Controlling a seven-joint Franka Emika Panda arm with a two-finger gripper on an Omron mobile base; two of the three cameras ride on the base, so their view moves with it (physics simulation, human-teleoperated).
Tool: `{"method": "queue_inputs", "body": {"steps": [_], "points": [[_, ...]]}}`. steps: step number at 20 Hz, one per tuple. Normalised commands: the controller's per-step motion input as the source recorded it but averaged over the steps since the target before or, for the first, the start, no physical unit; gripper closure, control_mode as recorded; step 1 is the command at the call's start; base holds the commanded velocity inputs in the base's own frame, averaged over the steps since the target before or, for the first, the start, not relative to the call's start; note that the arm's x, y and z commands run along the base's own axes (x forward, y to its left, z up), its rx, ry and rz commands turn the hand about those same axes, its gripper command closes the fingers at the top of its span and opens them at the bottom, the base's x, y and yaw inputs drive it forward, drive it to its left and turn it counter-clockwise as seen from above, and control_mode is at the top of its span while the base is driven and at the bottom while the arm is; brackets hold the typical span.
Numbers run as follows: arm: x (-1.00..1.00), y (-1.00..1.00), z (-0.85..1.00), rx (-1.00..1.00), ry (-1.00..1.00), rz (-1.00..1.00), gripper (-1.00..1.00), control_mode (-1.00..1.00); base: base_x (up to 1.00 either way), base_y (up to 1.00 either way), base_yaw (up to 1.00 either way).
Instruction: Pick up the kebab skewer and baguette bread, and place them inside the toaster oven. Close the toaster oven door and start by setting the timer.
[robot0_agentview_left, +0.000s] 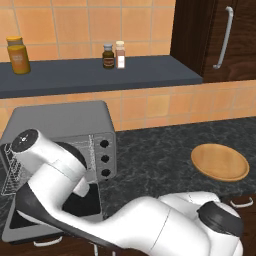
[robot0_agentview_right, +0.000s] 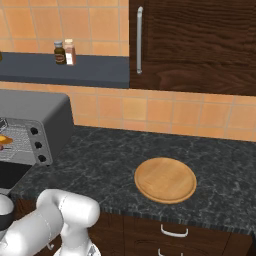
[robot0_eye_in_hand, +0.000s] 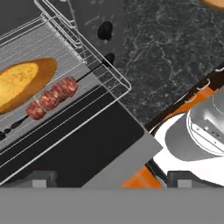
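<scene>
Item one: our gripper, fingertips set wide apart, nothing between them, hanging over the toaster oven door, which lies dropped open. Beyond it, on the wire rack, we log the kebab skewer just beside the baguette bread.

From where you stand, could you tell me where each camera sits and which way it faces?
Left base view: behind the arm's left, facing forward and down at the toaster oven, its door down; the arm crosses the foreground.
Right base view: behind its right, facing the wooden plate; the arm shows at lower left.
Hand view: on the hand, above the wire rack holding baguette and skewer.
Both base views share oven, plate and counter.
</scene>
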Motion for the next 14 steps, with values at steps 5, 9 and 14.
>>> {"method": "queue_inputs", "body": {"steps": [5,9,14], "points": [[0.00,-0.20,-0.04,-0.19,-0.11,0.53,-1.00,-1.00,0.00,0.00,0.00],[0.00,0.03,-0.03,-0.20,-0.21,0.35,-1.00,-1.00,0.00,0.00,0.00],[0.00,0.20,-0.02,-0.07,-0.31,0.28,-1.00,-1.00,0.00,0.00,0.00]]}}
